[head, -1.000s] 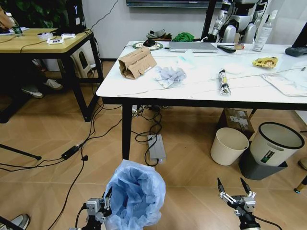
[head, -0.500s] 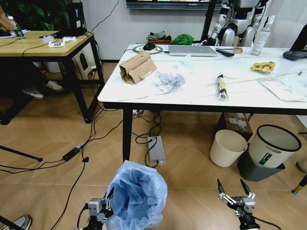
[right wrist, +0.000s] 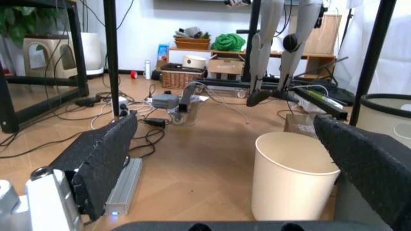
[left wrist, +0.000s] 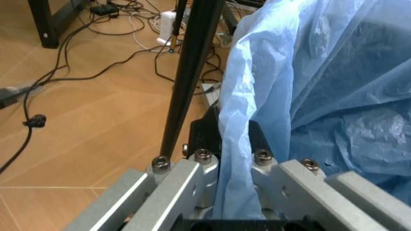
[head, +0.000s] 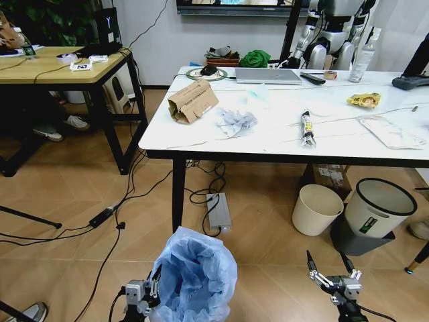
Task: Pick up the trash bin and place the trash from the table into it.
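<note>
The trash bin [head: 196,274], lined with a crinkled blue bag, hangs low in front of me above the floor. My left gripper [head: 151,290] is shut on its rim; in the left wrist view the fingers [left wrist: 200,166] pinch the bag's edge [left wrist: 234,144]. My right gripper [head: 331,267] is open and holds nothing, low at the right [right wrist: 224,122]. On the white table [head: 268,137] lie the trash items: torn cardboard [head: 192,100], crumpled white paper [head: 234,121], a black wrapper [head: 307,127], a yellow wrapper [head: 363,100] and a clear plastic pack [head: 392,131].
A cream bin [head: 318,208] and a grey bin with a black rim [head: 379,205] stand under the table's right side. A wooden-topped desk [head: 60,64] is at the left. Cables [head: 114,209] and a power brick [head: 218,210] lie on the floor. A laptop [head: 268,75] sits at the table's back.
The whole head view has shifted a little, so the camera has moved; the table sits slightly lower in the picture. Both grippers keep their poses, the left still holding the bin.
</note>
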